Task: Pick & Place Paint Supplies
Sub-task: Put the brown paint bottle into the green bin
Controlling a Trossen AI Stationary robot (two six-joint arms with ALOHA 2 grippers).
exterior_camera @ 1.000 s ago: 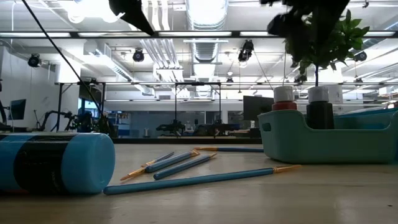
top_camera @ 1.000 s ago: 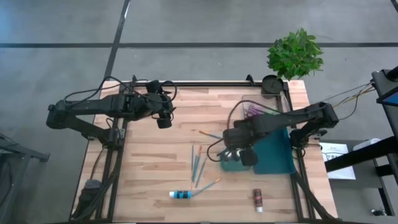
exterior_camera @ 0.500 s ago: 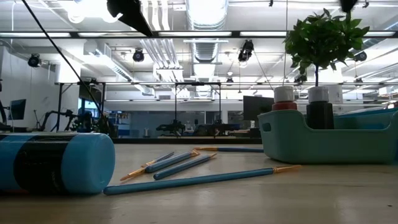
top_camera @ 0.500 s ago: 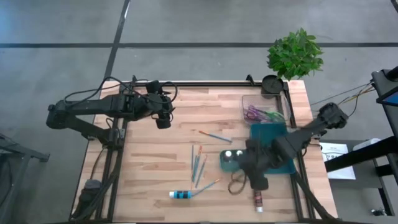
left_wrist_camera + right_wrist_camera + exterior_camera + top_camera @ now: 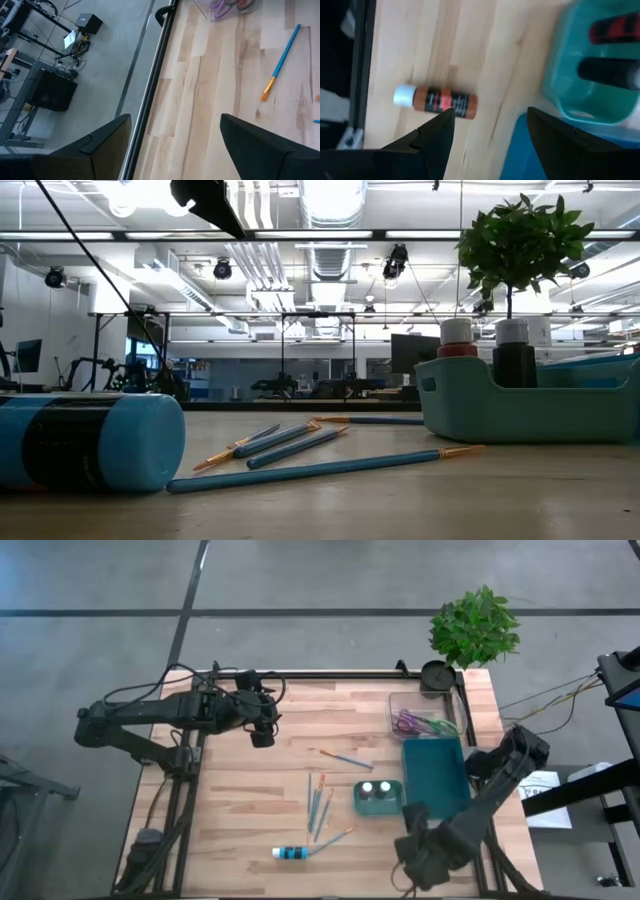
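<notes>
Butcher-block tabletop (image 5: 250,780), pale wood inside a black frame, on a grey floor crossed by dark seams. Seen level across the boards: a big workshop behind, long ceiling lights, benches and stands far back. Potted plant (image 5: 475,625) off the 1 o'clock corner, with a round dark dish (image 5: 437,673) just beside it.

Counting now. Paintbrushes (image 5: 318,802): five, all blue-handled with orange ends. Three bunched near centre, one alone towards 1 o'clock from them, one down at 6 o'clock. Blue paint tube (image 5: 291,853): one, lying flat at 6 o'clock, touching that last brush's end. Brown paint tube (image 5: 436,102): one, white cap, flat on bare wood at 5 o'clock, apart from the rest. Teal bin (image 5: 378,806): one, right of centre, two capped tubes (image 5: 375,789) upright inside. Teal tray (image 5: 437,765): one, at 3 o'clock, against the bin. Clear box (image 5: 420,720) of purple bits: one, at 2 o'clock.

Right gripper (image 5: 490,112) down at 5 o'clock, over the brown tube, jaws wide, holding nothing. Left gripper (image 5: 175,120) parked at 10 o'clock, jaws wide too, bare wood below.
</notes>
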